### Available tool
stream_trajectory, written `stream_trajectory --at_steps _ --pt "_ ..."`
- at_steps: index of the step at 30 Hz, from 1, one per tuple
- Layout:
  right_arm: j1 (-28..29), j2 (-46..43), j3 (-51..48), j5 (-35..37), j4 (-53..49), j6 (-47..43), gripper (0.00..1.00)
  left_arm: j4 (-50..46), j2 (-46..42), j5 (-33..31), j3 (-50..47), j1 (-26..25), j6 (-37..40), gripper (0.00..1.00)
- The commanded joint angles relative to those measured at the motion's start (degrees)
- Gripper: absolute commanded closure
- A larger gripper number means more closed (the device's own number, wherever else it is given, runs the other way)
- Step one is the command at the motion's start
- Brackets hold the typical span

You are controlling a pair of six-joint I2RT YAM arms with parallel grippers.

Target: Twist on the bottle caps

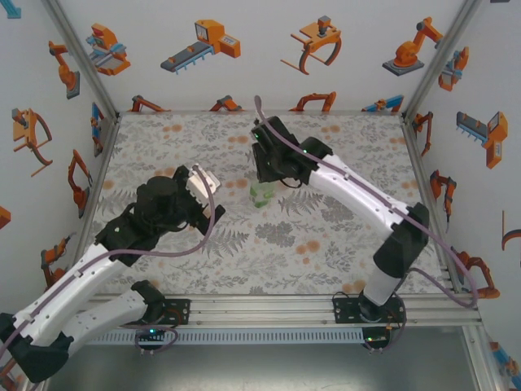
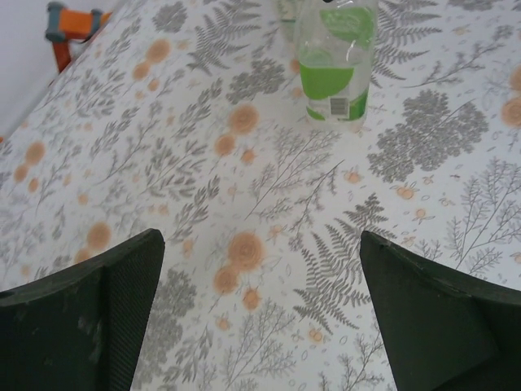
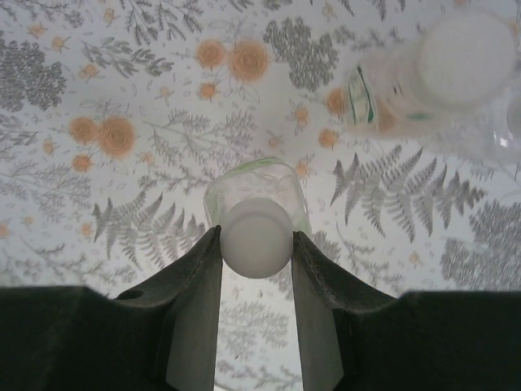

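A green-tinted bottle [image 3: 254,186] is held in the air above the floral table, seen from straight above in the right wrist view. On its neck sits a white bottle cap [image 3: 256,238], and my right gripper [image 3: 256,238] is shut on that cap, one finger pressing each side. From overhead, the right gripper [image 1: 269,173] hangs over the green bottle [image 1: 262,195] at mid-table. My left gripper [image 2: 260,244] is open wide with nothing between its fingers, high over the cloth. The same bottle [image 2: 335,69] is held ahead of it, a gap of cloth away. The left gripper [image 1: 203,194] lies left of the bottle.
A second bottle [image 3: 383,98], labelled and wearing a white cap [image 3: 466,55], stands close to the upper right of the gripped one. A clear bottle edge [image 3: 509,122] shows beside it. Metal frame posts and printed walls [image 1: 73,98] ring the floral tabletop [image 1: 326,236].
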Motion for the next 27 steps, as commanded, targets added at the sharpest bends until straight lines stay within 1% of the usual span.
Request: stream_trajectory --at_steps 1,6,16,18,22,25,26,27 --pt "-1.09 5.27 6.05 -0.79 -2.44 -6.46 1.00 -3.70 -3.97 -4.03 -1.67 0.51 -1.22 0.03" --pt "-2.21 13.43 14.79 -1.22 -3.16 -9.10 1.00 -2.38 -7.71 -6.31 -5.78 0.52 -0.26 0.03" --pt "-4.19 26.70 30.95 -2.28 -8.66 -11.72 1.00 -3.77 -5.48 -5.36 -4.54 0.54 0.49 0.03" --pt "-4.29 27.84 32.84 -2.77 -9.81 -11.74 1.00 -3.90 -5.34 -5.17 -4.41 0.61 0.54 0.03" --pt "-4.30 28.05 32.46 -3.21 -9.60 -11.38 1.00 -3.92 -5.41 -5.26 -4.44 0.61 0.54 0.03" --pt "-4.29 27.72 31.32 -3.41 -9.17 -11.14 0.90 -3.79 -5.71 -5.24 -4.61 0.64 0.45 0.03" --pt "-4.33 27.62 31.06 -3.36 -9.10 -11.01 0.86 -3.83 -5.76 -5.22 -4.64 0.70 0.45 0.03" --pt "-4.29 27.46 30.72 -3.33 -8.86 -10.93 0.80 -3.76 -5.76 -5.28 -4.69 0.70 0.37 0.03"
